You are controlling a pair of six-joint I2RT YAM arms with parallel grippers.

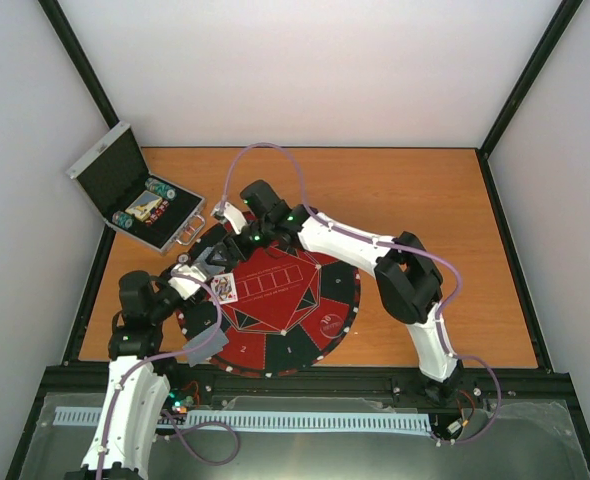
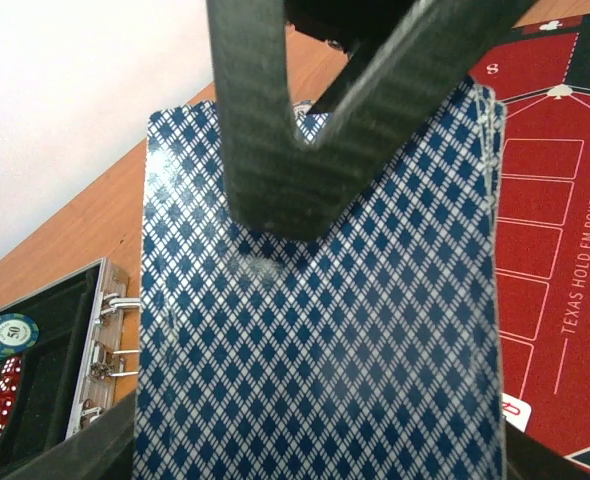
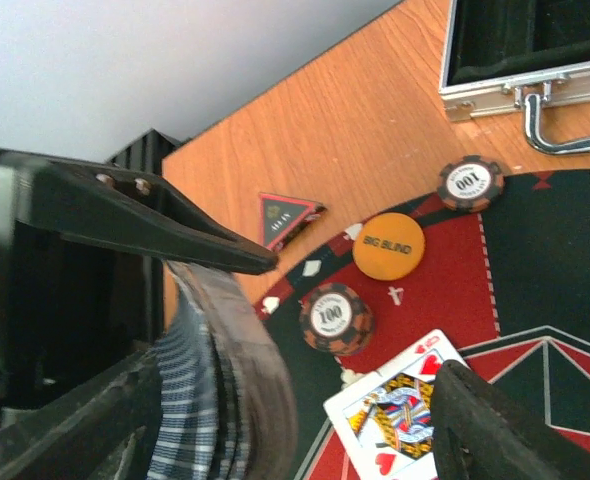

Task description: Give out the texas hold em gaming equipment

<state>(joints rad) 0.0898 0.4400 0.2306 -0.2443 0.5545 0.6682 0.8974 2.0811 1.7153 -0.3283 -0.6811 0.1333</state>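
Case (image 1: 135,200) far left on table (image 1: 405,190), behind mat (image 1: 310,315), chips (image 1: 158,188) inside it, card (image 3: 395,415) on mat.

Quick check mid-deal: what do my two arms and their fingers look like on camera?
Both the left arm and right arm have white links with bulky black joints. A lilac cable loops along each, and small green lights glow near the right wrist. The fingers are dark, tapered, woven-textured blades.

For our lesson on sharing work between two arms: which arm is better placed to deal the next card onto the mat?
Right, probably. The right gripper stands open beside the deck, over the mat where a queen lies face up. The left gripper is clamped on the deck, so it is busy.
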